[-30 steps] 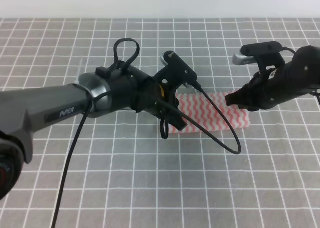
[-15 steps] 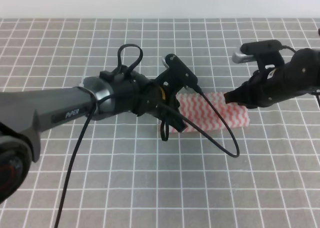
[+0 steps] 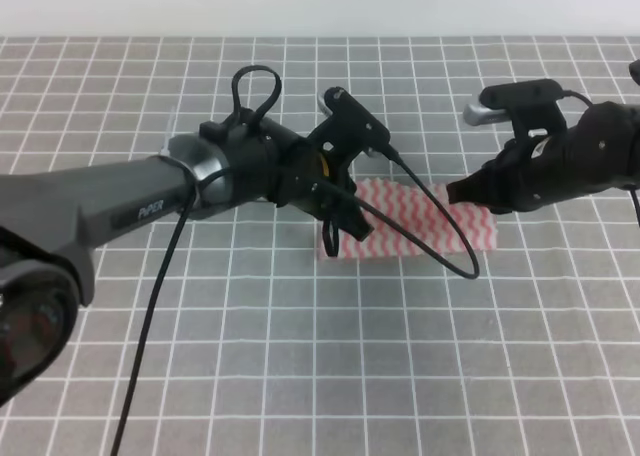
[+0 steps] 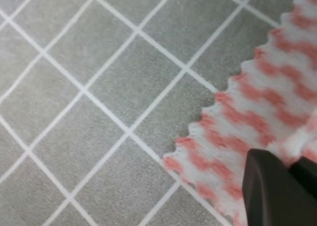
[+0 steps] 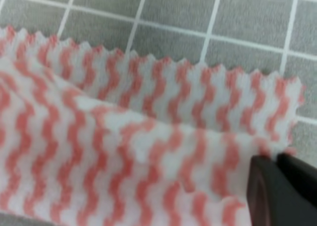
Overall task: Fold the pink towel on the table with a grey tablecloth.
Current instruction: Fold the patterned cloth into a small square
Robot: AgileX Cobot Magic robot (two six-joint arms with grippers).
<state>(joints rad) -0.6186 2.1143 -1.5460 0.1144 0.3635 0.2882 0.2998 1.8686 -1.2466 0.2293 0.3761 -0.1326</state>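
The left arm [image 3: 130,211] enters from the lower left of the high view and runs up and to the right toward centre frame. Its left gripper [image 3: 340,238] sits at the left end of the towel [image 3: 410,221]. In the left wrist view one dark finger [image 4: 272,191] at the lower right overlaps the towel's corner, with a second layer of cloth beside it. The gripper appears clamped on that corner, though the opposing finger is not visible.

The towel lies centre frame on the table [image 3: 300,376]. It forms a strip whose long axis runs left to right between the two grippers. The right wrist view shows an upper layer lying over a lower one, with the lower layer's far zigzag edge still exposed. Judgement: a first fold is in progress, and the layers are not yet aligned.

The right arm [image 3: 590,161] enters from the right edge and angles down and to the left. The right gripper [image 3: 462,193] meets the towel's upper right end. The right wrist view shows two dark fingers [image 5: 270,191] close together at the lower right, pinching the upper layer's edge.

Each gripper holds one end, so the towel lies directly between them. Judgement: the coming move must carry both ends together, square to the long axis, or the fold will skew.
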